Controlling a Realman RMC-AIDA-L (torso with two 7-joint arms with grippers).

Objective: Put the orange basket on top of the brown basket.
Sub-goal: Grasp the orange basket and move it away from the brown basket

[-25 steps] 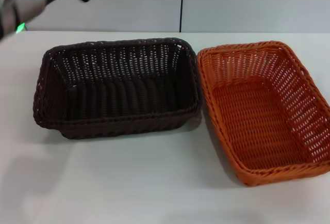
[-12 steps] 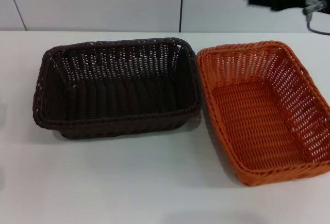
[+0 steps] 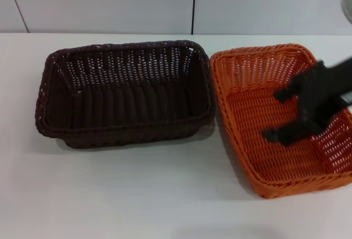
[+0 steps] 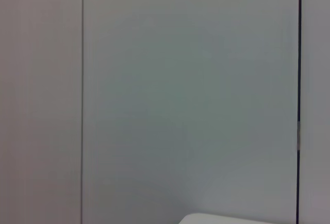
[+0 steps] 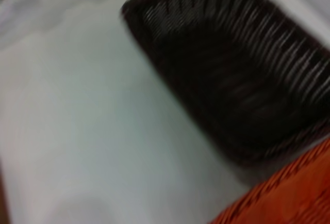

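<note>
A: White table (image 3: 137, 195), pale panelled wall (image 3: 110, 2) behind with 1 dark vertical seam. 2 baskets side by side on the table, rims nearly touching.

B: Positions?

A: Brown basket (image 3: 124, 93) on the robot's left, upright, nothing in it. Orange basket (image 3: 278, 118) on the right, upright, flat on the table, not yet lifted.

B: Arms?

A: Right gripper (image 3: 289, 115) is over the orange basket, reaching in from the right side. Its 2 dark fingers are spread apart and hold nothing. Right wrist view shows the brown basket (image 5: 242, 74) and a corner of the orange basket (image 5: 289, 193). Left arm is out of sight; its wrist view faces only wall.

B: Step in hand?

A: Judged as the approach to a grasp; task barely begun.

B: Next move calls for?

A: Likely setting the fingers either side of a wall or rim of the orange basket, closing, lifting level, carrying it left and lowering it squarely so it nests without tipping the brown one.
</note>
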